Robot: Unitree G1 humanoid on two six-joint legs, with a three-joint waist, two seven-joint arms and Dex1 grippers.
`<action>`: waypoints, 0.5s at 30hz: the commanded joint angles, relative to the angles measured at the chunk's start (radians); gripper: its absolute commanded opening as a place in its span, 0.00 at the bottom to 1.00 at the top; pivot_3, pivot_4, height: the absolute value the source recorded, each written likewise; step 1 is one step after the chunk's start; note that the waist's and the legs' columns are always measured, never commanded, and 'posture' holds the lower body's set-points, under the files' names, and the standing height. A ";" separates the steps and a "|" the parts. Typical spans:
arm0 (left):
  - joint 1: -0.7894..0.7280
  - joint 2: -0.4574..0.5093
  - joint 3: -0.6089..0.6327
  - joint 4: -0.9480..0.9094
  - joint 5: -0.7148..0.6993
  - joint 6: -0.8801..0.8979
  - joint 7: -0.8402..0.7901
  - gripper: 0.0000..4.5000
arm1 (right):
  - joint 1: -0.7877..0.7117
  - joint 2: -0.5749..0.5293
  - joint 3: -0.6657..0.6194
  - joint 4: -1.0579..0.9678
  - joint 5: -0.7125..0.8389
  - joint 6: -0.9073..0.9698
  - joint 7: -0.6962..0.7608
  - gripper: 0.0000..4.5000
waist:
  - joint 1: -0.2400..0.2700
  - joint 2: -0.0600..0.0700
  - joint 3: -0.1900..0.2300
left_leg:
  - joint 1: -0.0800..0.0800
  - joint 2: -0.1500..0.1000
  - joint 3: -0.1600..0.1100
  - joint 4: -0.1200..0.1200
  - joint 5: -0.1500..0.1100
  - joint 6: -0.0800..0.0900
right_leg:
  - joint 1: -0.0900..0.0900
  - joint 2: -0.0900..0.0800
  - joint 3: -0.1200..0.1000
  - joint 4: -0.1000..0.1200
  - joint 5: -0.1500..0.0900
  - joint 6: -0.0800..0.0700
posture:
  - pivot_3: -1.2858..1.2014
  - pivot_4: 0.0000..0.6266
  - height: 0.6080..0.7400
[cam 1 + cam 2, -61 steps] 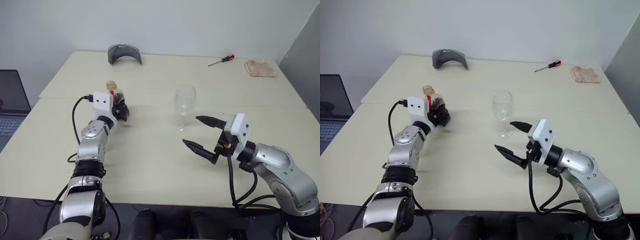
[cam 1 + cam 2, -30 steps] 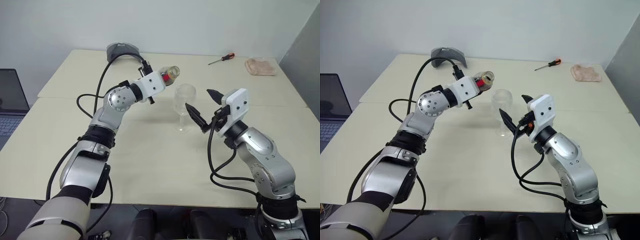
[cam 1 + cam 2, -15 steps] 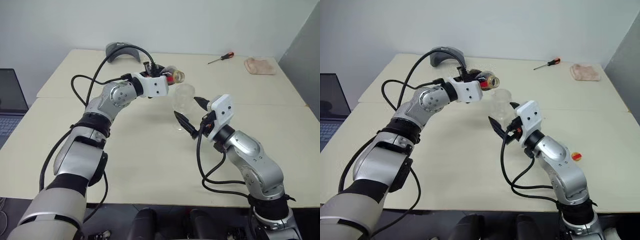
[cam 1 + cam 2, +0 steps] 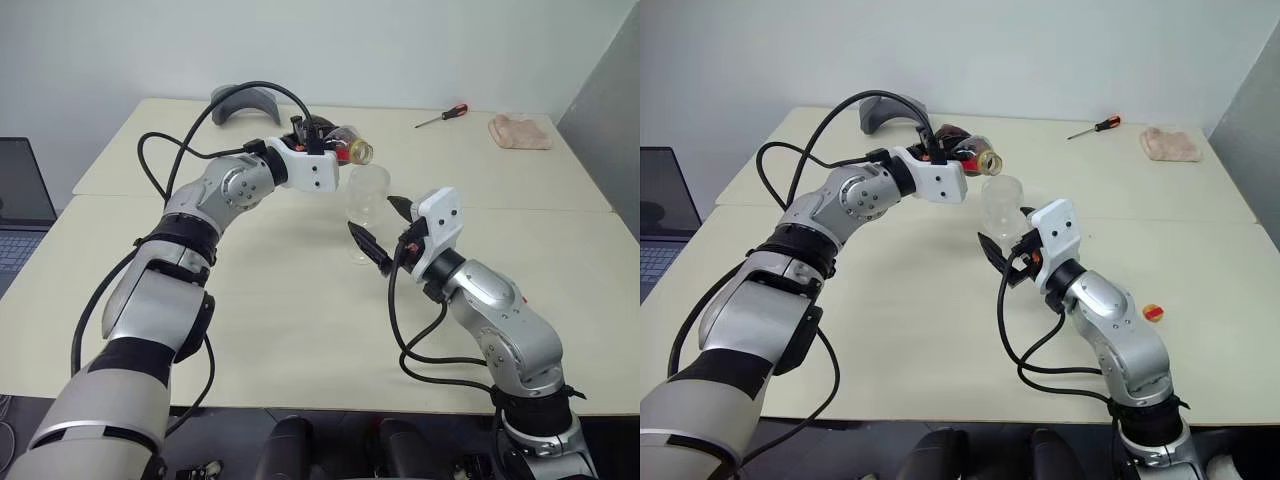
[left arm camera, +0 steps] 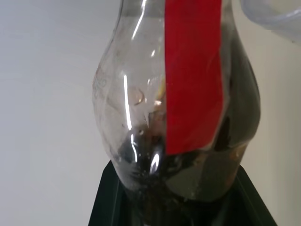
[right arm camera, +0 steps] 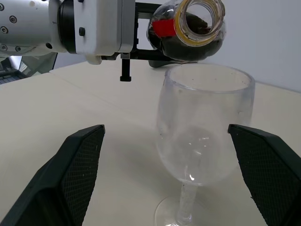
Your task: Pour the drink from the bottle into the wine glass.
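Left tool (image 4: pixel 958 150) tipping bottle (image 6: pixel 188 33) above wine glass (image 6: pixel 200 136) rim, right tool (image 6: pixel 169 174) gaping beside

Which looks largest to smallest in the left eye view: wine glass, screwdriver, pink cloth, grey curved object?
1. wine glass
2. grey curved object
3. pink cloth
4. screwdriver
The last three lie farther from the camera, so apparent size may mislead; cloth and grey object look close.

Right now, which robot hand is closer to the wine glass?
Right. The right gripper is open with its fingers either side of the wine glass; the left gripper holds the bottle tipped just above the rim.
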 commanded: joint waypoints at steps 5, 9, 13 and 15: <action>-0.075 0.025 -0.004 -0.006 0.021 -0.032 0.058 0.20 | -0.027 -0.002 -0.035 -0.024 0.007 0.011 -0.004 1.00 | 0.000 0.000 0.000 | 0.000 0.000 0.000 0.000 0.000 0.000 | 0.000 0.000 0.000 0.000 0.000 0.000 | 0.52 0.24 1.00; -0.076 0.024 -0.004 -0.002 0.021 -0.037 0.060 0.20 | -0.013 -0.015 -0.043 -0.053 0.014 0.037 0.000 1.00 | 0.000 0.000 0.000 | 0.000 0.000 0.000 0.000 0.000 0.000 | 0.000 0.000 0.000 0.001 0.000 0.000 | 0.52 0.24 1.00; -0.075 0.029 -0.012 -0.008 0.033 -0.049 0.067 0.20 | 0.002 -0.034 -0.057 -0.080 0.021 0.069 0.002 1.00 | 0.000 0.000 0.000 | 0.000 0.000 0.000 0.000 0.000 0.000 | 0.000 0.000 0.000 0.001 0.000 0.000 | 0.52 0.24 1.00; -0.077 0.032 -0.015 -0.008 0.041 -0.052 0.074 0.20 | 0.006 -0.040 -0.070 -0.090 0.029 0.082 0.005 1.00 | 0.000 0.000 0.000 | 0.000 0.000 0.000 0.000 0.000 0.000 | 0.000 0.000 0.000 0.001 0.000 0.000 | 0.52 0.24 1.00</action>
